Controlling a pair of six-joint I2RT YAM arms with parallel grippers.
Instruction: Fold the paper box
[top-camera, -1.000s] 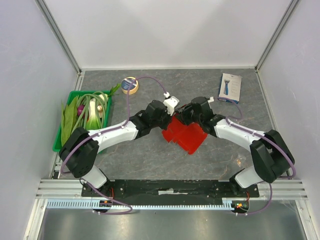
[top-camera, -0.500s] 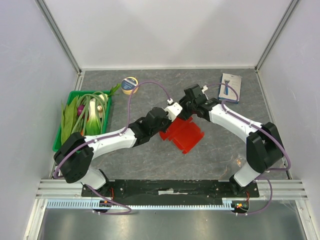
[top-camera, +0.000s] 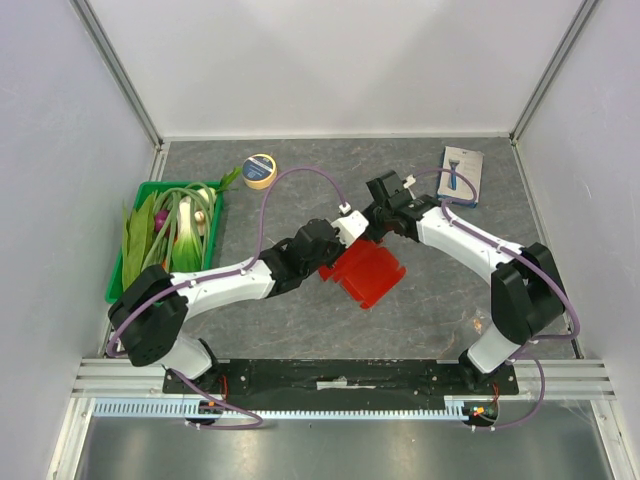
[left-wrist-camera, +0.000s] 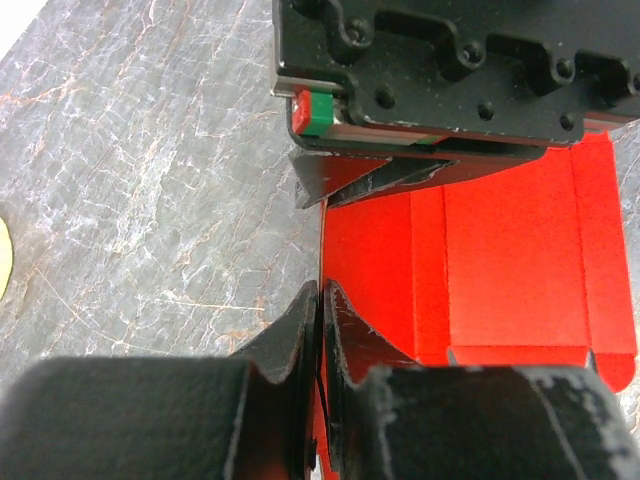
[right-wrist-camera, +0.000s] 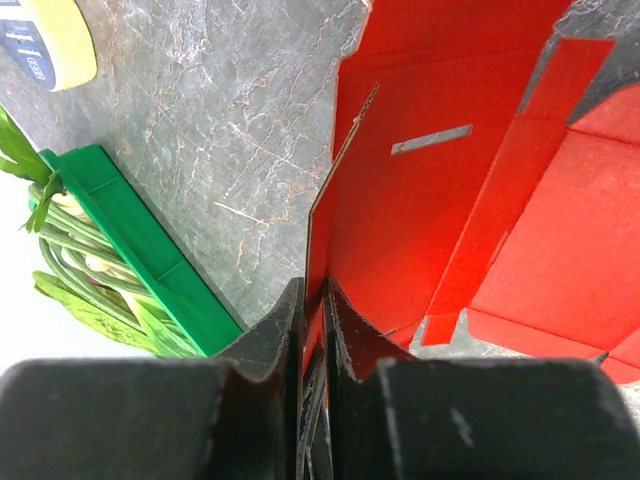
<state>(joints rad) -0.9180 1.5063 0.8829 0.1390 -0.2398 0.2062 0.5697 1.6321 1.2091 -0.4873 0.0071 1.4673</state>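
Paper box (top-camera: 368, 275) sits mid-table (top-camera: 250, 320), inside face up, long axis roughly 10-to-4 o'clock by my read. Its 12 o'clock panel stands upright, probably to set the crease. Left gripper (left-wrist-camera: 320, 290) and right gripper (right-wrist-camera: 313, 285) are both clenched on that panel's edge.

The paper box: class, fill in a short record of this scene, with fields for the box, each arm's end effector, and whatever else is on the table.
box: paper box, red, mid-table, partly folded with an edge raised
left arm: left end effector shut on a raised edge of the box
right arm: right end effector shut on a raised red edge too
left side: green tray holding leafy vegetables
far side: tape roll; white-and-blue box
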